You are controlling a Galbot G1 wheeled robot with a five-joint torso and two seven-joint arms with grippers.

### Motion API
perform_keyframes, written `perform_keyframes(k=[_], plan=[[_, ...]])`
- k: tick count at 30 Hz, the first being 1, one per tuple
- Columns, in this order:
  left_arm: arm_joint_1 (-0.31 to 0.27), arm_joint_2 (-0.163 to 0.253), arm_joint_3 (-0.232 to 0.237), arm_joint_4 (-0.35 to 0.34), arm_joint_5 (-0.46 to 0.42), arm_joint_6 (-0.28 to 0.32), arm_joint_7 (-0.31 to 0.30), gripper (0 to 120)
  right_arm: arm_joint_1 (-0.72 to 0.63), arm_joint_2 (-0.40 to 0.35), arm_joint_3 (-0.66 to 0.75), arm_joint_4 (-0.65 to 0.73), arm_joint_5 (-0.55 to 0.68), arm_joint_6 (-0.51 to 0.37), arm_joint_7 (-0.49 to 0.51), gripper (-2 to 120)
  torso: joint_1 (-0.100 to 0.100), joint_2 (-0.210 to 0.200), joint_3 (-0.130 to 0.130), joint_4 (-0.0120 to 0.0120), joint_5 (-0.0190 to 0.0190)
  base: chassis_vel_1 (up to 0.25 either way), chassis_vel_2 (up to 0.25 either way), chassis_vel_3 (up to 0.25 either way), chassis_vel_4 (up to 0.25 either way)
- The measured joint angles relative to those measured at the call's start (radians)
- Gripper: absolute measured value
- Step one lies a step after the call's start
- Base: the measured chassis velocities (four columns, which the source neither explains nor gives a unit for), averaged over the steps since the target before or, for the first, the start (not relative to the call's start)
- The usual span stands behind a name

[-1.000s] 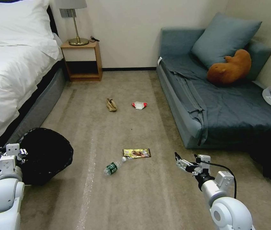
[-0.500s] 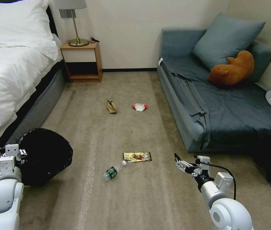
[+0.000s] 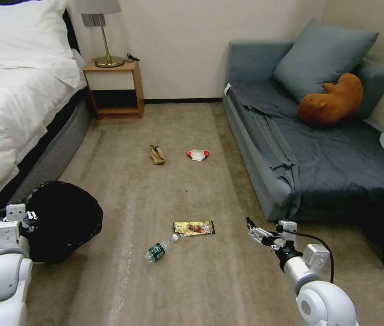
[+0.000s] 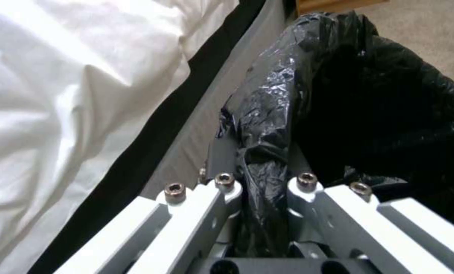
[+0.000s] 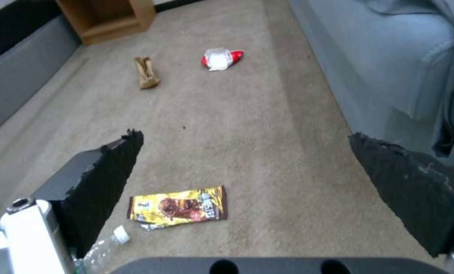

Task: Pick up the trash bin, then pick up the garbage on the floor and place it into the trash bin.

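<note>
Left tool (image 4: 260, 186) is clamped on the bag-lined rim of the bin (image 3: 65, 219), which sits at eight o'clock in the head view, beside the bed (image 3: 15, 108); right tool (image 3: 252, 230) hangs at five o'clock above the carpet (image 3: 201, 280), its black pads (image 5: 110, 171) wide apart; bottle (image 3: 159, 249) and yellow wrapper (image 3: 194, 227) lie near centre, between the arms; tan scrap (image 3: 156, 154) and red-and-white wrapper (image 3: 198, 155) lie farther off toward twelve o'clock, left of the sofa (image 3: 319, 167).
</note>
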Motion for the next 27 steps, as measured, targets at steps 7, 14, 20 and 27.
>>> perform_keyframes(k=[7,14,20,27], plan=[[0.000,0.005,-0.001,-0.002,-0.003,0.000,0.000,5,0.001,0.001,-0.010,-0.008,-0.010,0.000,-0.001,100,0.000,0.000,0.000,0.0000,-0.0001,-0.051,0.076,0.066,-0.068],[0.005,0.010,-0.005,0.001,-0.006,-0.010,0.000,5,-0.001,0.003,-0.022,-0.010,-0.023,0.000,-0.002,100,0.000,0.000,0.000,0.0000,-0.0001,-0.058,0.067,0.065,-0.062],[0.007,0.009,-0.006,0.000,-0.008,-0.014,0.000,5,-0.001,0.006,-0.030,-0.012,-0.031,0.000,-0.004,100,0.000,0.000,0.000,0.0001,-0.0001,-0.074,0.059,0.069,-0.070],[0.005,0.013,-0.011,0.001,-0.012,-0.030,0.000,5,-0.004,0.007,-0.037,-0.017,-0.036,0.006,-0.005,100,0.000,0.000,0.000,0.0000,0.0000,-0.074,0.060,0.069,-0.059]])
